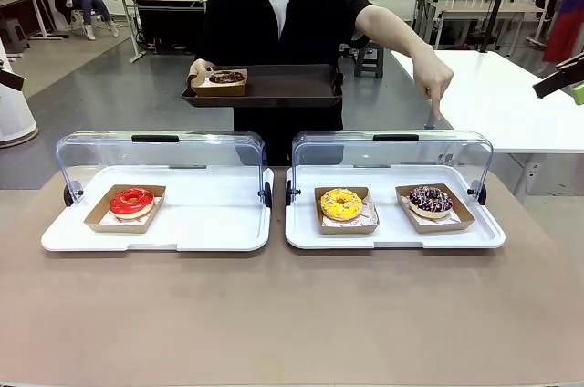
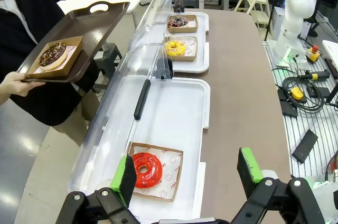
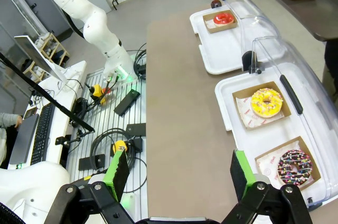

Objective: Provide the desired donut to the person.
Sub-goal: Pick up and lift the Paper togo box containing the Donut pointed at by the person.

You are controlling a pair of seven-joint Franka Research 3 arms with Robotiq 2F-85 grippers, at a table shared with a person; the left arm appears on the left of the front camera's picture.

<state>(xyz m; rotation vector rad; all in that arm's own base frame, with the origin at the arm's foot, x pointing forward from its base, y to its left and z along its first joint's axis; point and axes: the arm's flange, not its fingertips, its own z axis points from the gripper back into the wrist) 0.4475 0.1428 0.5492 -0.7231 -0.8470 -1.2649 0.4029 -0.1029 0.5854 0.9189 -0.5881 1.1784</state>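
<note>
- Left jaws: spread wide, nothing held, hanging above the worktop's left end, over the red donut.
- Red donut sits in a card boat on the left white tray, towards the far left corner. Nobody is pointing at it, so likely not the target.
- Person stands at the far edge. One hand holds a dark serving tray with a chocolate donut already on it.
- Yellow donut: left slot of the right white tray, in its own card boat, near the middle of the far edge.
- Sprinkled chocolate donut: right slot of the same tray, nearest the far right corner. The person's pointing hand aims down at it from behind the clear lid, so I read it as the one wanted.
- Handling guess: light, soft, with sticky glaze and loose sprinkles, so it would squash or smear if pinched directly.
- Better to take its card boat by the raised side walls. The card is thin and may flex, so grip gently and keep it level.
- The lid is rolled back to the far side, so the donut is reachable from the near side.
- Right jaws: fully apart, empty, above the worktop's right end, near the sprinkled donut.
</note>
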